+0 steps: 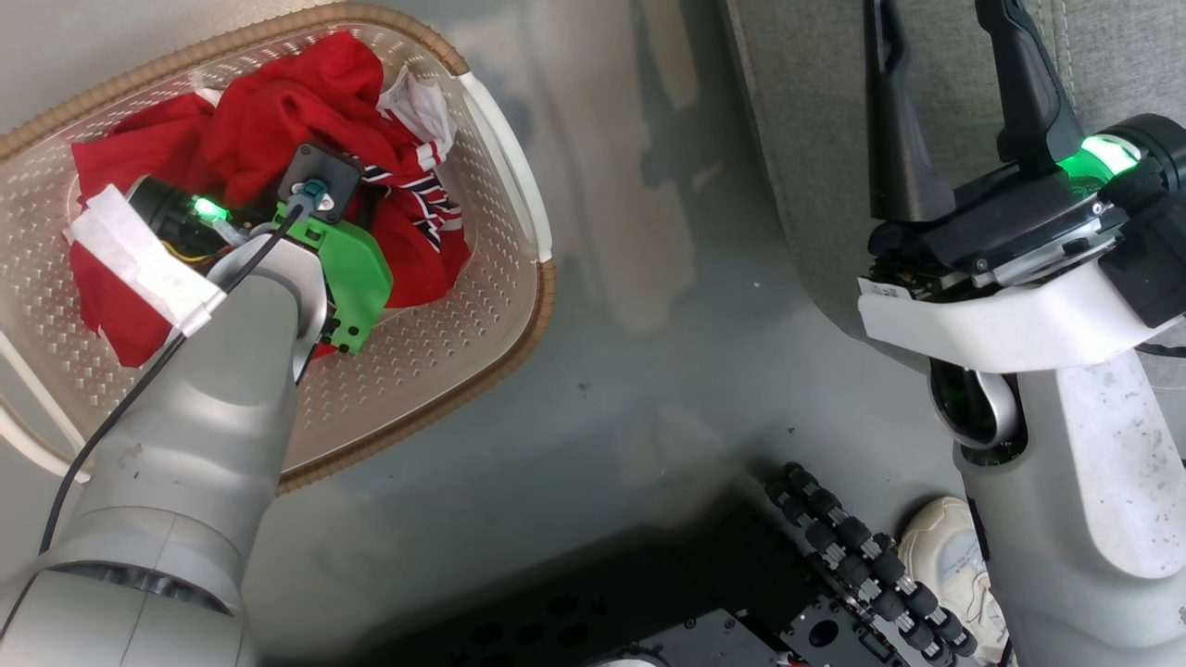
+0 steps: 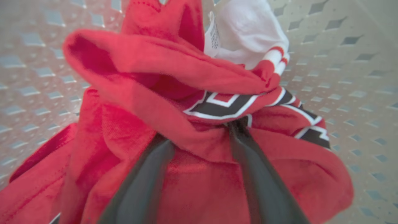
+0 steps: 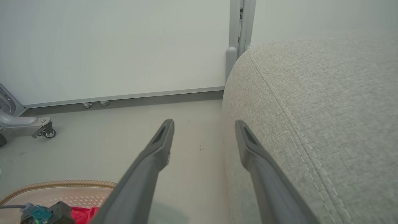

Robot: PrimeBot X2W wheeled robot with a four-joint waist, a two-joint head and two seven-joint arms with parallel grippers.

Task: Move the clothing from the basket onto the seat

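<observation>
My left gripper (image 2: 199,132) is spread wide, tips buried under a fold of the clothing (image 2: 149,65) in the basket (image 1: 445,352). Right gripper (image 3: 203,124) also wide, just beside the seat (image 3: 326,109)

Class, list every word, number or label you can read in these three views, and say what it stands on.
None reads clearly.
Black-and-white print on the red clothing: folded, partly hidden, unreadable.
White tag on the clothing: print too small and blurred.
White sticker on the right wrist: too small to read.
</observation>
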